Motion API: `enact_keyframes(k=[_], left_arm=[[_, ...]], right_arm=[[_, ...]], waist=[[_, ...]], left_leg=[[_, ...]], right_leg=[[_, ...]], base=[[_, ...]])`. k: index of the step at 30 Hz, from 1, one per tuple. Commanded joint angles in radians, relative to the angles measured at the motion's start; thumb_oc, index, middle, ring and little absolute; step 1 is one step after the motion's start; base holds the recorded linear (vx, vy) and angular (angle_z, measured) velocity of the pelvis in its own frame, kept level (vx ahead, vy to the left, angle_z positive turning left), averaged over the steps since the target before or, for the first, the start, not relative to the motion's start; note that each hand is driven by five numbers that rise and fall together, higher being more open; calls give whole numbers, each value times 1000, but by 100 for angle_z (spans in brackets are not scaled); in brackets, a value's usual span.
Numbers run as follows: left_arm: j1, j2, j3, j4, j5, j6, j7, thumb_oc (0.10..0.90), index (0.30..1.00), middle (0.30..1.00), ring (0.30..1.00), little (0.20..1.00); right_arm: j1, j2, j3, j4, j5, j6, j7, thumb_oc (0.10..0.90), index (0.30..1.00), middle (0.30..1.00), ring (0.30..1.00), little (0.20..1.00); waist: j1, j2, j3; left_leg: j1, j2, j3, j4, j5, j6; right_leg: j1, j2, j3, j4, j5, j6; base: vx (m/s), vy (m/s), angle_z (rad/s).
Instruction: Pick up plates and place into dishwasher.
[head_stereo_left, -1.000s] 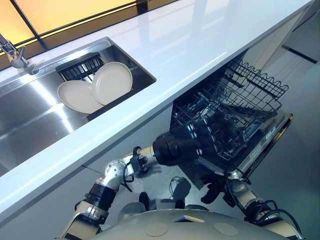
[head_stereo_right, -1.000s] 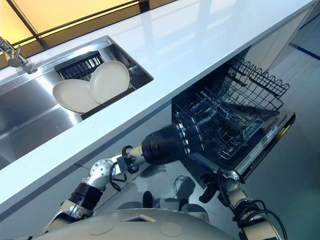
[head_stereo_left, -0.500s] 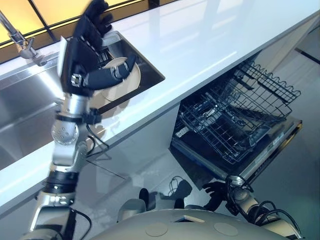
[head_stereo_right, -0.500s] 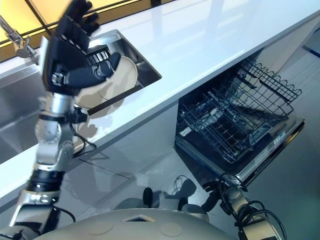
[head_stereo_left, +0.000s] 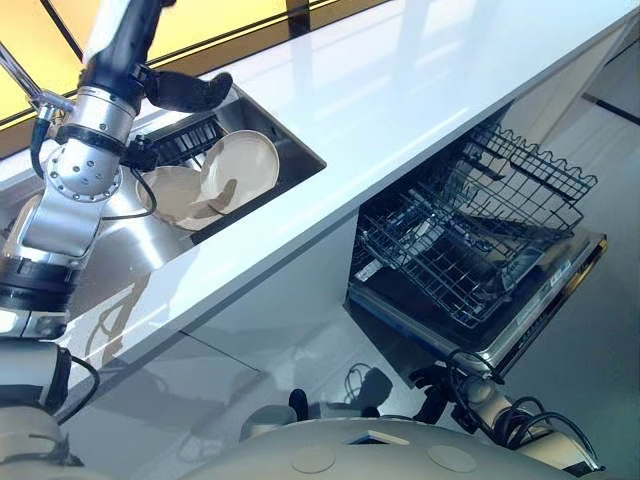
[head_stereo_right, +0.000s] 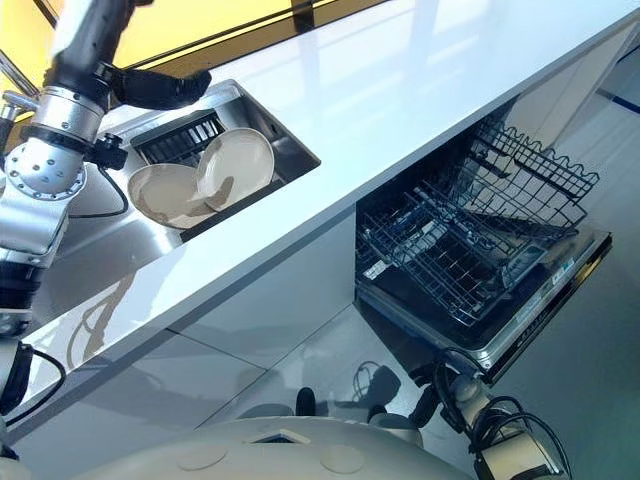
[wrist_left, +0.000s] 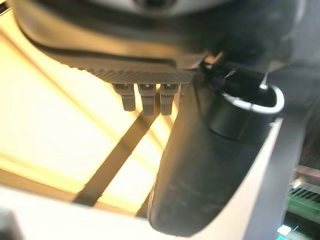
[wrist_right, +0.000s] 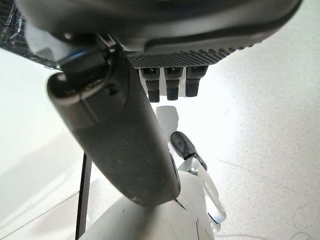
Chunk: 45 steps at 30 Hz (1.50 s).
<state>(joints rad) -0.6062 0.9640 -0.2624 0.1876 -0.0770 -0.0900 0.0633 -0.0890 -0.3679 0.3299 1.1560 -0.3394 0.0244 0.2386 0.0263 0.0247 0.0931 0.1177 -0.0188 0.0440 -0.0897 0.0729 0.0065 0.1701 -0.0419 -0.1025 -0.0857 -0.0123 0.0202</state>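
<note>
Your left hand (head_stereo_left: 185, 90) is raised over the far left of the scene, above the sink (head_stereo_left: 275, 125), with its thumb standing out to the right over the sink's dark drain rack (head_stereo_left: 185, 140). In the left wrist view (wrist_left: 200, 165) the fingers show straight and apart, holding nothing. The two plates (head_stereo_left: 240, 170) lean in the sink just below and to the right of that thumb, the right one overlapping the left plate (head_stereo_right: 160, 192); the hand is apart from both. The plates sit close to the sink's near right corner, with the sink's near edge just beside them and steel basin open to their left.

The white counter (head_stereo_left: 400, 90) runs from near left to far right with a broad bare stretch right of the sink. Below its near edge, on the right, the dishwasher (head_stereo_left: 530, 300) stands with its door down and its wire rack (head_stereo_left: 470, 240) pulled out over the door, well apart from the plates.

Your right hand (wrist_right: 125, 125) hangs low at the near right over the pale floor (wrist_right: 260, 100), fingers straight, holding nothing.
</note>
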Motion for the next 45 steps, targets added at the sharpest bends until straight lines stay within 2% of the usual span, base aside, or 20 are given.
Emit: enact_keyframes(k=[1,6,13,17,25,31,37,40,42,45], left_arm=[[-232,83,0,93,22,-19,-18,800,900,900,900,900],[-278,115,-46,151,47,-6,-53,800,900,900,900,900],[-366,161,-122,259,31,-25,-110,800,900,900,900,900],[-378,166,-119,278,-12,-29,-98,800,900,900,900,900],[-374,177,-102,322,4,-54,-65,800,900,900,900,900],[-361,178,-96,313,-44,-46,-147,800,900,900,900,900],[-357,129,-107,285,-250,60,-440,800,900,900,900,900],[-348,83,-111,265,-347,138,-555,800,900,900,900,900],[-336,52,-109,244,-396,172,-594,800,900,900,900,900],[-326,12,-112,232,-454,191,-602,800,900,900,900,900]], right_arm=[[-41,-26,17,-5,1,10,-11,800,900,900,900,900],[-41,-36,14,-13,9,11,-14,800,900,900,900,900],[-41,-53,15,-23,33,-3,-22,800,900,900,900,900],[-41,-58,6,-17,35,-4,-16,800,900,900,900,900],[-36,-62,-9,-10,46,11,4,800,900,900,900,900],[-36,-69,-20,-7,43,15,25,800,900,900,900,900],[-51,-84,-33,-4,39,24,55,800,900,900,900,900],[-64,-91,-41,1,33,22,66,800,900,900,900,900],[-71,-100,-44,1,29,21,75,800,900,900,900,900],[-82,-109,-46,7,22,17,83,800,900,900,900,900]], waist=[[-4,30,24],[-5,26,62],[-6,17,110],[-4,14,112],[5,5,99],[10,4,89],[10,5,89],[7,7,92],[4,7,94],[-1,9,94]], left_leg=[[-16,-87,7,109,-193,86],[-47,-89,16,135,-195,92],[-92,-87,17,154,-189,98],[-97,-89,17,156,-188,99],[-99,-90,13,167,-193,98],[-88,-92,7,166,-195,100],[-76,-94,3,165,-196,98],[-71,-96,6,160,-196,98],[-68,-97,8,157,-195,96],[-64,-98,12,152,-193,95]], right_leg=[[-134,3,29,163,-67,83],[-166,1,48,174,-43,101],[-200,3,71,170,-14,117],[-203,4,74,162,-5,119],[-201,0,68,160,0,123],[-199,-2,63,166,-1,125],[-198,-3,55,173,1,130],[-202,-5,52,176,2,132],[-203,-5,50,177,2,131],[-205,-6,50,177,3,129]], base=[[18,99,-18],[29,36,-12],[11,4,-3],[28,9,1],[56,3,1],[50,2,0],[12,2,0],[0,0,0],[0,0,0],[-15,24,0]])
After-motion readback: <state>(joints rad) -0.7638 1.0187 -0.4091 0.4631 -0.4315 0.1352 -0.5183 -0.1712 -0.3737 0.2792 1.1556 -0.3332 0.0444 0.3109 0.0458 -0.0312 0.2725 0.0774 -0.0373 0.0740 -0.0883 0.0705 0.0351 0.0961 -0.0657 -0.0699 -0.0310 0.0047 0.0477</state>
